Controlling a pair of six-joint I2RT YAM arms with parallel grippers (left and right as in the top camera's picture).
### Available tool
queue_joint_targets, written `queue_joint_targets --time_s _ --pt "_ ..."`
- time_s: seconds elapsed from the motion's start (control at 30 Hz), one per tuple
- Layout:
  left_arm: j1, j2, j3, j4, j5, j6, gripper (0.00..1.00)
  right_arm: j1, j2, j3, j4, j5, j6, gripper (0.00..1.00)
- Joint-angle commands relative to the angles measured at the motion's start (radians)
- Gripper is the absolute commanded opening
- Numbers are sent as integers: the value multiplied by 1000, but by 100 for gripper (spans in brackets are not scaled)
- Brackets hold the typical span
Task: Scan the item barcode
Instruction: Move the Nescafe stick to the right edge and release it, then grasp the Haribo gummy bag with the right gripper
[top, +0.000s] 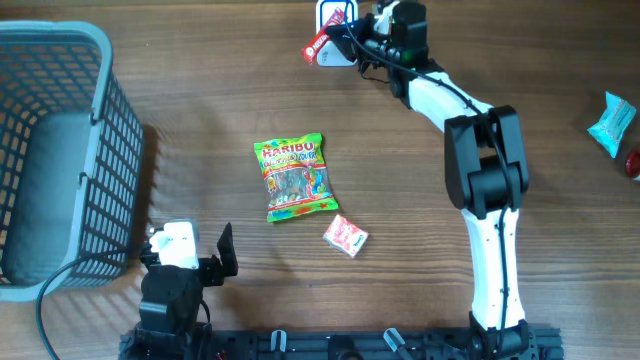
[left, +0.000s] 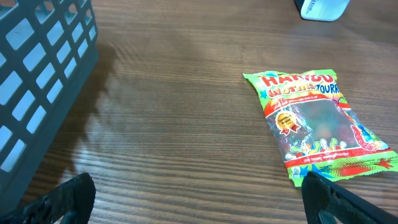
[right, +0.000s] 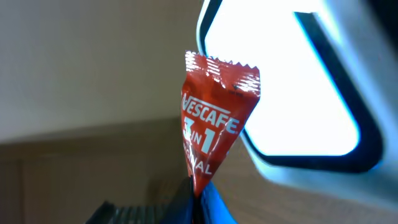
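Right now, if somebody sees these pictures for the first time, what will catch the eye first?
The red Nescafe sachet stands out first: the right gripper pinches its lower end and holds it before the bright window of the scanner, at the far edge of the table. Next comes the colourful Haribo bag, flat in the middle, then the big grey basket at the left.

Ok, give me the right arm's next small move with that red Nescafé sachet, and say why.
Probably carry the red Nescafé 3-in-1 sachet away from the white scanner to the right side of the table and let it go there, as its scan seems done. The right gripper is shut on its lower end, and in the wrist view it only overlaps the window's edge, with no barcode visible.
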Motion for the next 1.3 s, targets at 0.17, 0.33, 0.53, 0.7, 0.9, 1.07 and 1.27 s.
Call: queue_joint_targets --time_s 0.17,0.33,0.53,0.7,0.9,1.07,1.27 --pt "6 -6 -6 3 -12 -10 100 -26 15 7 -53 -26 -195 5" --pt "6 -6 -6 3 -12 -10 100 -217 -115 7 -472 -61 -379 5" --pt "6 -6 -6 3 -12 -10 100 -510 -232 6 -1047 259 -702 5" --pt "6 -6 -6 3 -12 -10 100 -743 -228 -10 -1265 682 -952 5" --pt "6 -6 -6 3 -12 -10 100 -821 -257 109 -1378 521 -1059 100" --pt "6 -6 -6 3 -12 -10 100 -709 -505 208 -1466 510 -1016 100" --pt "6 -6 -6 3 -12 -10 100 -183 -618 156 -1631 415 -1009 100"
